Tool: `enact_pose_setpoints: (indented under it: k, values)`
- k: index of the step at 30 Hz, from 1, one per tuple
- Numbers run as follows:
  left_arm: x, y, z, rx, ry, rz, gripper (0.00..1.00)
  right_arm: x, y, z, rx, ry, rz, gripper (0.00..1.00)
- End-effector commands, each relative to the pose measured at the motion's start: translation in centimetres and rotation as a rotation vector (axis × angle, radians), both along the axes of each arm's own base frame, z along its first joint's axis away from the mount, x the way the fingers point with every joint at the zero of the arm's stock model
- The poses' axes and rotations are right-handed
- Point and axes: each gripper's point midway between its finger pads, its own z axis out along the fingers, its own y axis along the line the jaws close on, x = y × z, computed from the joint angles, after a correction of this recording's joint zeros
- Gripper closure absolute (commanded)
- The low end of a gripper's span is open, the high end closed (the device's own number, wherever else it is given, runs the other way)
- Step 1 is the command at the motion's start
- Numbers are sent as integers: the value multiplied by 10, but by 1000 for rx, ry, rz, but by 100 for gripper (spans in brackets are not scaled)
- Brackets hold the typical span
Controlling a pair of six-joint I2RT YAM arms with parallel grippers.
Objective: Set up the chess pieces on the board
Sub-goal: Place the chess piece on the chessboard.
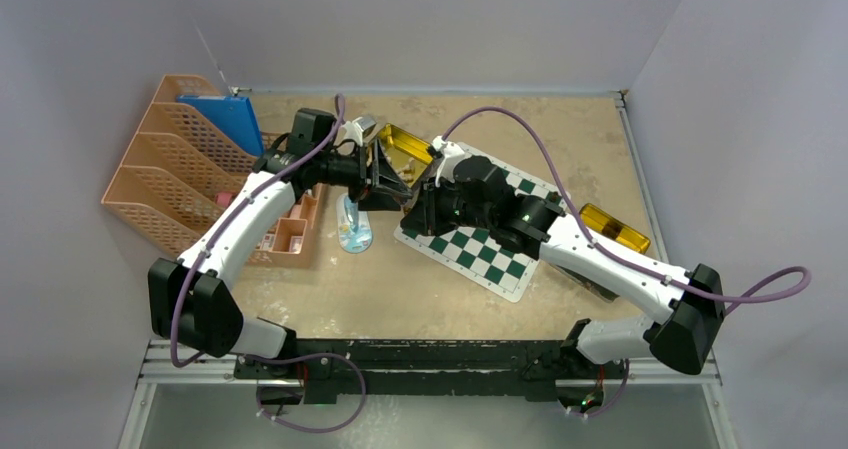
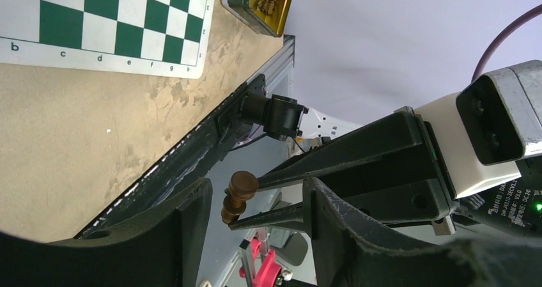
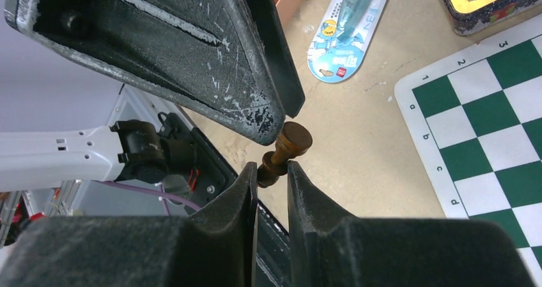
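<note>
Your right gripper (image 3: 271, 170) is clenched on one dark brown chess piece (image 3: 286, 147), pinching its narrow upper part between both fingertips, with the round base sticking out past them. The piece is held off the surface, tilted, over the bare tan table (image 1: 400, 299) just outside the lettered edge of the board (image 3: 486, 133). It is not on any square. Your left gripper (image 2: 257, 188) is released: in its own wrist view the two fingers stand apart on either side of the piece, with a gap showing on each side. In the right wrist view, one left finger (image 3: 255, 101) ends just beside the base of the piece; I cannot tell whether it touches. From the top view, both arms meet above the board's far left corner, and the piece itself is hidden there behind the grippers. An open gold tin (image 1: 405, 149) sits just beyond that corner with small pieces inside it, and a second gold tin (image 1: 615, 227) lies off the board's right side. The visible squares of the board carry no pieces. A blue packaged item (image 1: 355, 231) lies on the table left of the board, near an orange file rack (image 1: 170, 169).
</note>
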Motion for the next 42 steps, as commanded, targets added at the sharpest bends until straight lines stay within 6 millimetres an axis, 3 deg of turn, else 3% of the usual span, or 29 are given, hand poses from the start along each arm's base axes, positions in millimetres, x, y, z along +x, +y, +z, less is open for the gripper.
enact_pose_setpoints:
  k: [1, 7, 17, 23, 28, 33, 37, 42]
  values:
    - [-5, 1, 7, -26, 15, -22, 48, 9, 4, 37, 74, -89, -19, 88]
    - [-7, 2, -8, -8, 43, -16, 52, 11, 3, 40, 90, -86, -39, 88]
    - [1, -2, -13, -26, 52, -6, 56, 11, 9, 43, 119, -79, -32, 87]
    - [-6, -2, -11, -50, 74, -18, 71, 16, 11, 34, 108, -58, -57, 87]
    - [-16, -1, -18, -61, 129, -8, 97, 18, 8, 28, 109, -34, -97, 85]
    - [-21, -1, -17, -91, 178, -3, 100, 22, -2, 31, 121, -39, -162, 83]
    - [-19, -2, -13, -104, 207, 18, 100, 27, -10, 31, 116, -46, -214, 78]
    - [-21, -6, 3, -169, 345, 61, 100, 28, -14, 43, 142, -66, -235, 61]
